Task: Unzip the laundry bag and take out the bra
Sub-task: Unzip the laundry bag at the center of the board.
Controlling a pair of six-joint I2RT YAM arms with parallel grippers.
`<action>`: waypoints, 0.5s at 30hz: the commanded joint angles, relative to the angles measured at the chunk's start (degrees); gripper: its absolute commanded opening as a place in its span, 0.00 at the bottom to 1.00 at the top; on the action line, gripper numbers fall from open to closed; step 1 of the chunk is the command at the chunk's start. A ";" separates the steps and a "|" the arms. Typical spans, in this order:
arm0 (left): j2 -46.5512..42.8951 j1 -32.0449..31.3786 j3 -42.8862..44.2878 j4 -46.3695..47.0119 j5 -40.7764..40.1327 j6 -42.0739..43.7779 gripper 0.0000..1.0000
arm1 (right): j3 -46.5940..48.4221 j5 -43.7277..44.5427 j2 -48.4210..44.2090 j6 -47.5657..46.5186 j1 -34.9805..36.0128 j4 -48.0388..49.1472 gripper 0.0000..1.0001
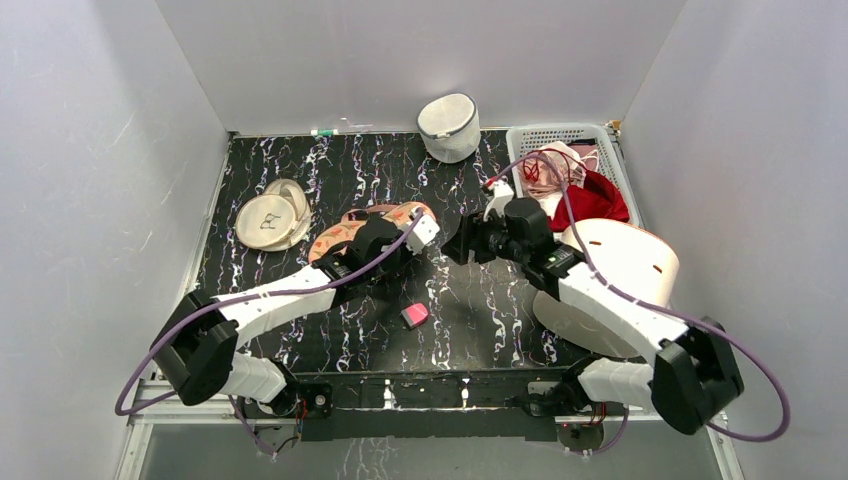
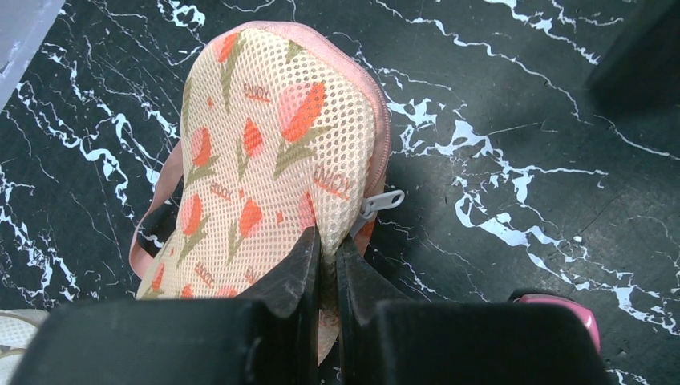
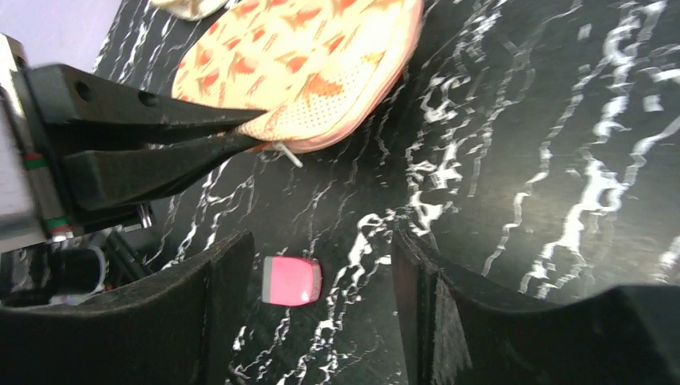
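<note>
Black table (image 1: 475, 305) with white marble veining, pale grey walls (image 1: 330, 60) on three sides, even light

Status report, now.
Left gripper shut on bag edge, beside the zip pull. Right gripper open, short of the pull, holding nothing. Bag looks zipped, no bra showing. Pink block on table, clear of bag.

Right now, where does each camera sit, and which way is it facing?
Top external: above and behind the robot, looking down at the table; left arm and right arm show.
Left wrist: on that wrist, looking along the shut left end effector pinching the laundry bag.
Right wrist: on that wrist, looking down past the open right end effector at a pink object.
Shared: all three show the laundry bag.
</note>
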 commanded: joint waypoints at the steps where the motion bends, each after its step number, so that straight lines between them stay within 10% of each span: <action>1: -3.90 -0.07 0.58 1.29 -0.89 -1.99 0.00 | 1.33 -12.57 5.21 1.67 0.19 9.80 0.54; 15: -5.13 -0.03 0.80 0.29 -0.74 -2.51 0.00 | 4.64 -15.00 18.29 7.74 1.90 23.03 0.37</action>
